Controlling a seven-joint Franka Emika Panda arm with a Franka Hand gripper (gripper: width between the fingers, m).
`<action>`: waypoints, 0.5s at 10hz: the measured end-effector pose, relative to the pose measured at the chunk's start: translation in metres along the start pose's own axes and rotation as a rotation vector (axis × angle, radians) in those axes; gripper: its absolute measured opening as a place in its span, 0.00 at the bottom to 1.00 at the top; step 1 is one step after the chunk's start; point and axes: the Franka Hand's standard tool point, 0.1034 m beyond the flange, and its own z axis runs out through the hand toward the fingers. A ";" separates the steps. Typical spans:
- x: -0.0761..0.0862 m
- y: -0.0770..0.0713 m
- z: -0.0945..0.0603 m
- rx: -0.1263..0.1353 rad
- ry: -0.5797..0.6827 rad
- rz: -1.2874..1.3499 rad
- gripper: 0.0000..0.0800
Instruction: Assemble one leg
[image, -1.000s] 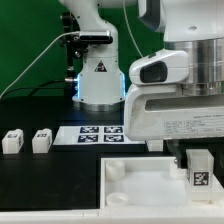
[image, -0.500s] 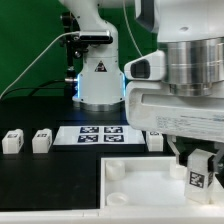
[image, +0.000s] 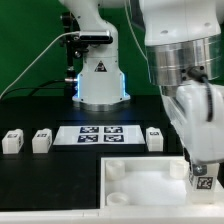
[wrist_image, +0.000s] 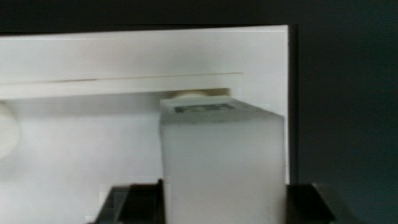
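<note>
going from the exterior view's left, we see two spare legs (image: 12, 141) (image: 41, 141) lying on the black bench (image: 40, 170), well to the left of the big square board (image: 140, 180). they look parked there on their sides so each can be picked up from above later.

next comes the marker board (image: 96, 134), lying flat just behind the big square board; it carries only tags and plays no part in the build. another spare leg (image: 154, 138) lies just beside its right end, again within easy reach.

the big square board lies flat at the front of the bench with its round sockets facing up, one (image: 117, 171) near its back left corner, so that legs can be set down into them.

at the board's right side is the leg (image: 201, 180) we are working on, held by the fingers (image: 203, 176) low over the board's right edge. the arm comes down steeply from above, which suits pushing a leg straight down into a socket. in the wrist view the leg (wrist_image: 222, 150) runs out from between the two dark fingers (wrist_image: 143, 205) toward the board's surface (wrist_image: 107, 120), and its far end seems to meet the board near the edge. the fingers appear clamped on the leg, one on each side. we judge the leg is being seated at a right-hand corner socket, though the socket itself is hidden by the leg.
</note>
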 end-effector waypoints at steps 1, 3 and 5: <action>0.000 0.000 0.000 -0.001 -0.001 0.083 0.37; 0.000 0.001 0.000 -0.002 -0.001 0.038 0.37; -0.001 0.002 0.002 -0.006 0.002 -0.086 0.48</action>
